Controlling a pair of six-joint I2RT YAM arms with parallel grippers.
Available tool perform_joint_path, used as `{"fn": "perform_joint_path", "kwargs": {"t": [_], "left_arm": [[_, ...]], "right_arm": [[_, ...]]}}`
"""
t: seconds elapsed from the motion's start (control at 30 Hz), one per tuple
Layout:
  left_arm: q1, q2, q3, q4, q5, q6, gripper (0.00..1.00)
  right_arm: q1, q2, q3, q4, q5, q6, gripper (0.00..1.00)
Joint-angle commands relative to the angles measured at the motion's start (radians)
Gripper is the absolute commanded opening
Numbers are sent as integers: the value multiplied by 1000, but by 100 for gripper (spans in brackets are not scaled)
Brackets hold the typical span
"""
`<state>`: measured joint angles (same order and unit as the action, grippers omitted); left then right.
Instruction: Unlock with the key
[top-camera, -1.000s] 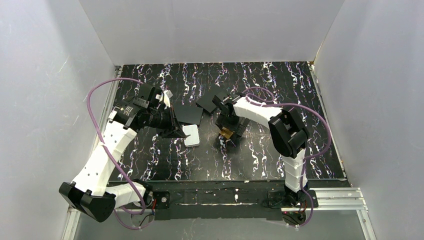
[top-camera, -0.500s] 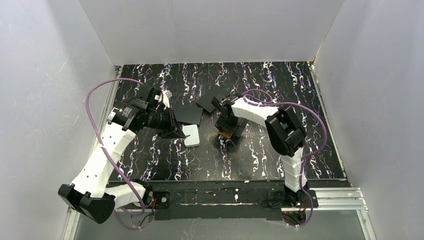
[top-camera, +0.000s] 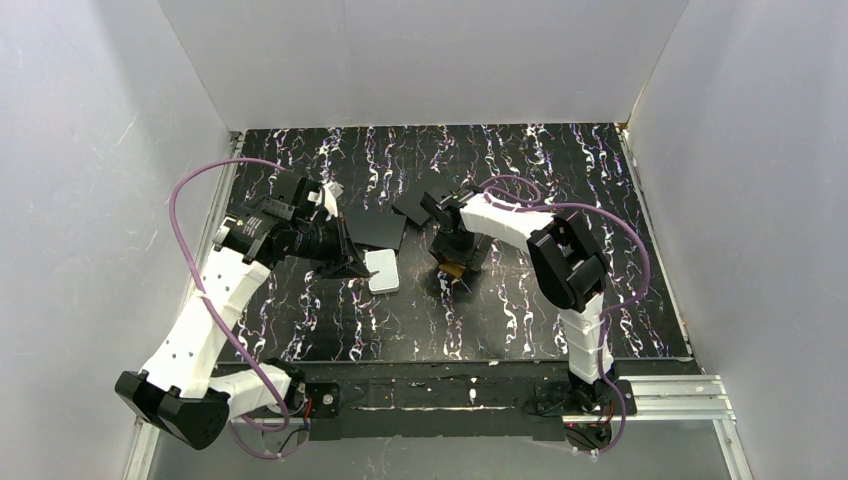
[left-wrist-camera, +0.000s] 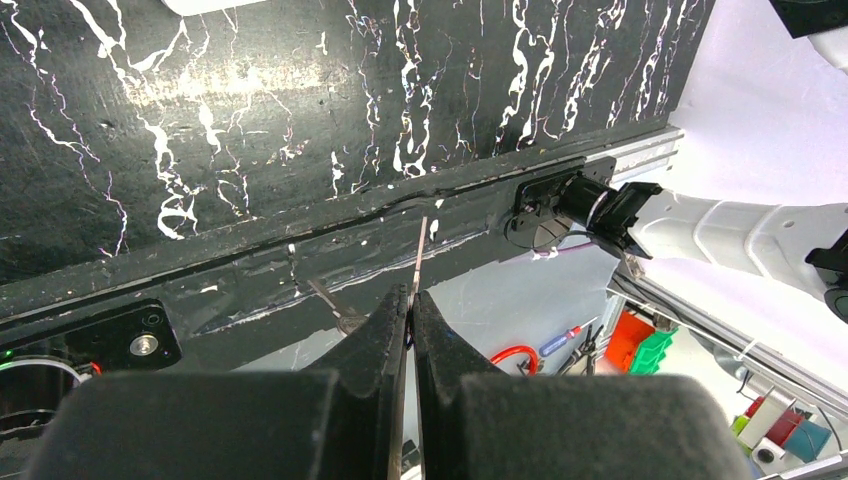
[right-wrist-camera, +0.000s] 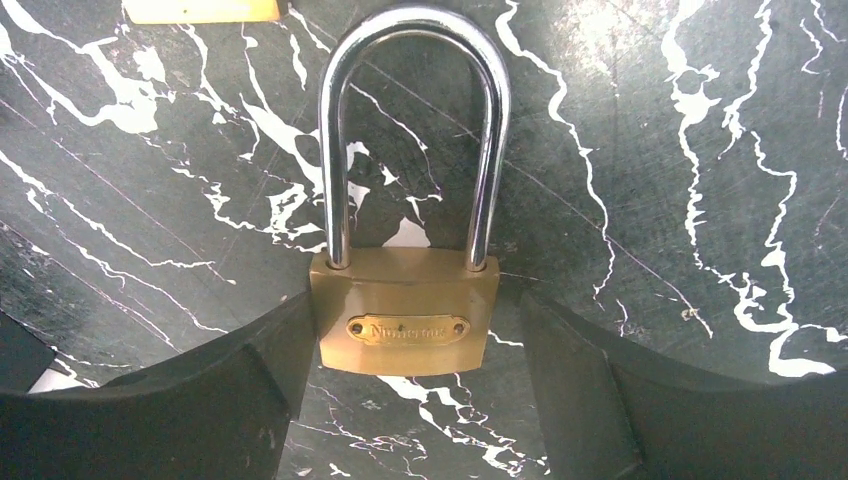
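One black marbled table (top-camera: 520, 310) between white walls (top-camera: 420, 60); left pincer (left-wrist-camera: 410, 296) clamps key (left-wrist-camera: 421, 248); right pincer (right-wrist-camera: 412, 345) spread around padlock (right-wrist-camera: 405, 318).

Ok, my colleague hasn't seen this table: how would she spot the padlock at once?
On the black marbled table, look near the middle, under the right gripper. The padlock lies flat there. Only it has a brass body and tall shiny loop; its neighbour is a flat white block.

Top view: padlock (right-wrist-camera: 405, 325) mostly hidden under right gripper (right-wrist-camera: 415, 315). Left wrist: key (left-wrist-camera: 421, 250) edge-on, thin sliver only, rest buried between jaws of left gripper (left-wrist-camera: 410, 300). Right wrist: tan object (right-wrist-camera: 200, 10) cut by top edge.
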<state>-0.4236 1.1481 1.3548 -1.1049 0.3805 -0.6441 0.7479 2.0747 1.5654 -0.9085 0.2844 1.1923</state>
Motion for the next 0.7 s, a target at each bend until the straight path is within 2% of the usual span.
{"fn": "perform_joint_path", "kwargs": {"t": [0.0,0.1,0.37,0.67], "left_arm": [[6,-11,8,-15,-2,2,0],[6,-8,10,-16,-2,-5,0],[6,-1,18,-15,-2,-21,0],[5,14,19,-1,6,-44,0]], "right_arm": [[5,37,4,-19,31,-25,79],[5,32,-18,3,20,-28,76],[0,32,-22,19,23,-42,46],[-20,-48,-73,41,-20,-19,1]]}}
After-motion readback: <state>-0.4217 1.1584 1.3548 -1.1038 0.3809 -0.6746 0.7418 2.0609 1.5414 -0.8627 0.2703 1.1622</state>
